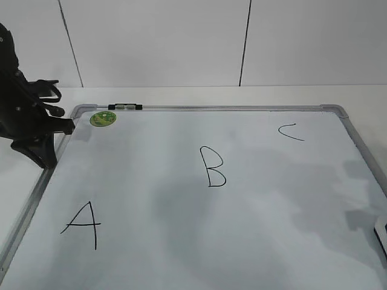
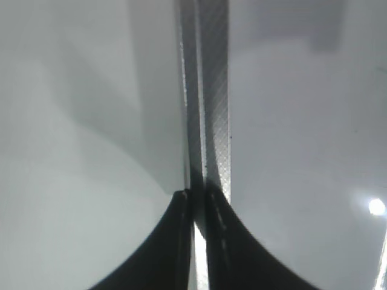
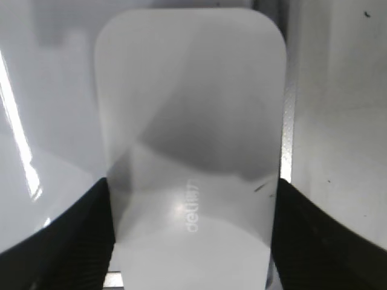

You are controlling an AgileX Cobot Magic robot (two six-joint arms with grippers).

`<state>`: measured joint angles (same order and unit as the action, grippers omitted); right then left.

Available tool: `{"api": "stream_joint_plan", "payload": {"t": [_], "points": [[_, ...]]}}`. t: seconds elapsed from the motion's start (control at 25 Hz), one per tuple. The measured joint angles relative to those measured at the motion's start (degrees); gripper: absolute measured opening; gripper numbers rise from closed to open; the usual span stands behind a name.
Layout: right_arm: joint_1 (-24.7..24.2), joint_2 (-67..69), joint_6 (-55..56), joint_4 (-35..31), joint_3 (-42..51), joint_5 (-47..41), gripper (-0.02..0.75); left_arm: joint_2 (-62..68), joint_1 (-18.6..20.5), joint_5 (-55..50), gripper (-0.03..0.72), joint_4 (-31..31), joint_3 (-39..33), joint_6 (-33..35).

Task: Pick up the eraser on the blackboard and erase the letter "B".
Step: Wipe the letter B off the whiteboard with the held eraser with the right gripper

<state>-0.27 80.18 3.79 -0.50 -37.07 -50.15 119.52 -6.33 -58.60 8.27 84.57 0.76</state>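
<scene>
The blackboard (image 1: pixel 199 241) is a white board in a grey frame, with a black "A" (image 1: pixel 83 225), the letter "B" (image 1: pixel 213 167) in its middle and a small "C" (image 1: pixel 290 132). The eraser (image 3: pixel 190 121) is a white rounded block with faint grey lettering. It is in my right gripper over the board's frame, and only a corner of it (image 1: pixel 382 234) shows at the exterior view's right edge. My right gripper (image 3: pixel 192 183) has a black finger against each long side of the eraser. My left gripper (image 1: pixel 47 158) is shut and empty over the board's left frame (image 2: pixel 214 109).
A round green sticker (image 1: pixel 103 118) and a small black-and-silver clip (image 1: pixel 125 107) sit at the board's top left. White table surrounds the board, and a white panelled wall stands behind. The right arm itself is outside the exterior view.
</scene>
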Motion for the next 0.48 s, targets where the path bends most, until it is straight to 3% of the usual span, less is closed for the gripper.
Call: {"api": "stream_joint_plan", "payload": {"t": [0.48], "points": [[0.0, 0.13, 0.0, -0.1, -0.14, -1.94, 0.534, 0.0, 0.0, -0.22, 0.02, 0.27, 0.0, 0.0]]}}
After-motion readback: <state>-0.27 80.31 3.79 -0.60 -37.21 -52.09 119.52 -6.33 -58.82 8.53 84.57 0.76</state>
